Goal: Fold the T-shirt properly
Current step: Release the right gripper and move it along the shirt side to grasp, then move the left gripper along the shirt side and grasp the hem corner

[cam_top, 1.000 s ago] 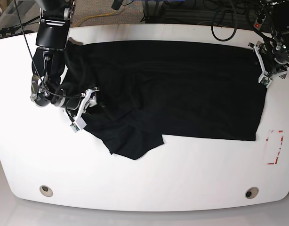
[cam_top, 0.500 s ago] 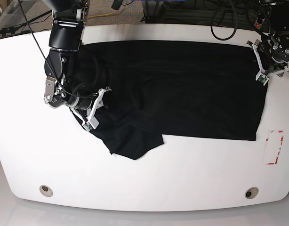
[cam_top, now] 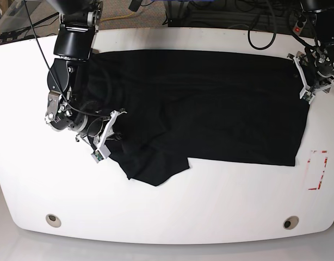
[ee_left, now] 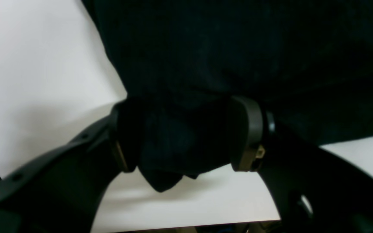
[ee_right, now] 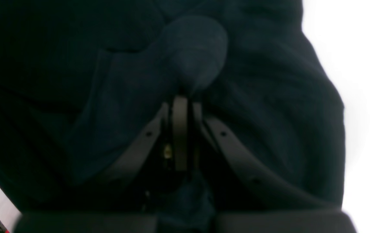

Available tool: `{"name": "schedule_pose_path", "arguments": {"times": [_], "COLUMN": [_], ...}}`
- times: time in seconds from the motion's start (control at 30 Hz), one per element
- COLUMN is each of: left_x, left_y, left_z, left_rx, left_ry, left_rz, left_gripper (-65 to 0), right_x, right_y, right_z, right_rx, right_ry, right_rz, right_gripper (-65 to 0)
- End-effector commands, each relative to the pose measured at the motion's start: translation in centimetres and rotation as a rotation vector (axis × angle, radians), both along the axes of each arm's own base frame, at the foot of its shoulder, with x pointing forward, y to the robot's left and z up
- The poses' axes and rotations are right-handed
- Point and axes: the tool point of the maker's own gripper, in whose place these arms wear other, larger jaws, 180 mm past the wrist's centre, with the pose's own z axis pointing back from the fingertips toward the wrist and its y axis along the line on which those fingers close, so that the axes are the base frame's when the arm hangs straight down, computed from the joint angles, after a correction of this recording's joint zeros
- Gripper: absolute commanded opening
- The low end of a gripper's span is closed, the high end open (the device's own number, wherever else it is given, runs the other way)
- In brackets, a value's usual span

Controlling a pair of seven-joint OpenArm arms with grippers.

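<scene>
The black T-shirt point(cam_top: 210, 103) lies spread across the white table point(cam_top: 221, 201), with a crumpled flap pointing toward the front edge. In the base view my right gripper point(cam_top: 104, 138) sits on the shirt's left side. In the right wrist view that gripper point(ee_right: 180, 97) is shut, pinching a raised fold of the T-shirt point(ee_right: 193, 55). My left gripper point(cam_top: 307, 81) is at the shirt's far right corner. The left wrist view shows it point(ee_left: 185, 136) part open around a bunched corner of the T-shirt point(ee_left: 180, 142), not gripping it point(ee_left: 248, 132).
A red-marked rectangle point(cam_top: 317, 169) is on the table at the right. Two round holes point(cam_top: 53, 219) point(cam_top: 290, 222) sit near the front edge. Cables point(cam_top: 227, 16) run behind the table's back edge.
My right gripper slid rightward onto the shirt and its jaws went from open to shut on a fold. My left gripper barely moved at the right corner.
</scene>
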Motion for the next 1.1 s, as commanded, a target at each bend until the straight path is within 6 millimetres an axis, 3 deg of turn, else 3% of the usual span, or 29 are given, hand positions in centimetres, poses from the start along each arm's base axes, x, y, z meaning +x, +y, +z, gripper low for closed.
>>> {"name": "schedule_pose_path", "arguments": {"times": [0.0, 0.27, 0.33, 0.47, 0.6, 0.67, 0.73, 1.07], "left_x": [-0.9, -0.9, -0.9, -0.9, -0.8, -0.7, -0.2, 1.0], "left_y": [0.8, 0.5, 0.2, -0.1, -0.1, -0.1, -0.2, -0.2], "left_z": [-0.3, -0.5, -0.6, -0.7, -0.6, -0.6, -0.3, 0.3], "left_rx": [0.038, 0.036, 0.033, 0.031, 0.033, 0.033, 0.032, 0.031], "left_ry": [0.046, 0.052, 0.057, 0.059, 0.054, 0.053, 0.040, 0.011], "left_rz": [0.004, -0.007, -0.021, -0.030, -0.032, -0.032, -0.032, -0.032], "left_gripper": [-27.8, -27.8, -27.8, -27.8, -27.8, -27.8, -27.8, -27.8], "right_x": [2.0, 3.6, 4.0, 4.4, 4.5, 4.6, 5.6, 8.1], "right_y": [-0.1, 0.5, 0.5, 0.0, -2.8, -3.9, -5.2, -9.4], "right_z": [2.5, 1.9, 1.4, 0.4, 0.6, 0.6, 1.7, -0.3], "right_rx": [0.008, 0.093, 0.114, 0.134, 0.086, 0.061, 0.053, 0.139], "right_ry": [-0.082, -0.084, -0.077, -0.043, -0.051, -0.054, -0.093, -0.043], "right_rz": [0.001, -0.027, -0.040, -0.062, -0.083, -0.092, -0.111, -0.245], "right_gripper": [-65.0, -64.7, -60.2, -42.3, -20.8, -15.1, -13.3, -13.3]}}
